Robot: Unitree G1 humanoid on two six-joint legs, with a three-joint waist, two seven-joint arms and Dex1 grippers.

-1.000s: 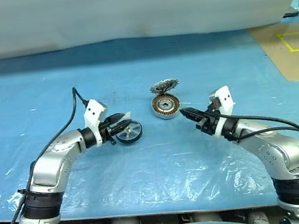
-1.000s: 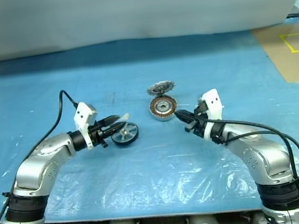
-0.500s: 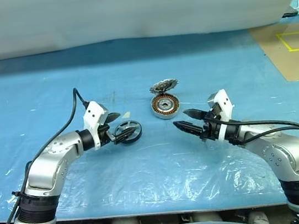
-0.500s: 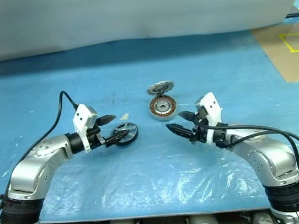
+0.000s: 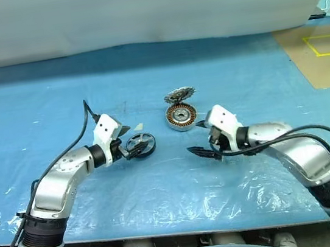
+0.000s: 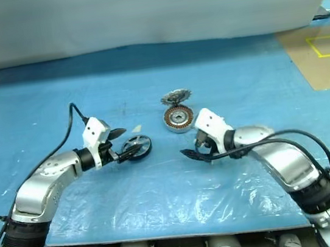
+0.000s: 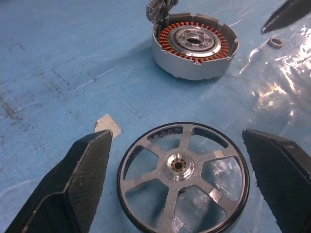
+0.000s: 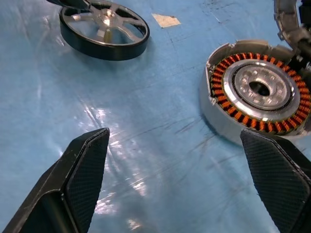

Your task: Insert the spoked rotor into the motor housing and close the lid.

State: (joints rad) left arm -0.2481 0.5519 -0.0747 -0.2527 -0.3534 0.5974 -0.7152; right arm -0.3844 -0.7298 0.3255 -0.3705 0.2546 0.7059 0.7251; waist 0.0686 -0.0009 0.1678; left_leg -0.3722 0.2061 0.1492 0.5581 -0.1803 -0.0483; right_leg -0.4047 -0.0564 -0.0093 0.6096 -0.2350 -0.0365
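Spoked rotor lies flat on the blue worktop, mid-area, between the wide-open fingers of the left gripper; nothing gripped, looks lined up for a rim grasp. Motor housing sits windings-up nearer the far edge, ready to receive it; lid leans just behind. Right gripper fully open, empty, near the housing, probably to steady it.

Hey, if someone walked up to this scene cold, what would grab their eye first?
Probably the motor housing mid-table on the blue sheet, its copper windings bright, with the shiny lid propped just behind it. Next, the spoked rotor lying flat to its left, framed by the open left gripper, while the open right gripper hovers near the housing.
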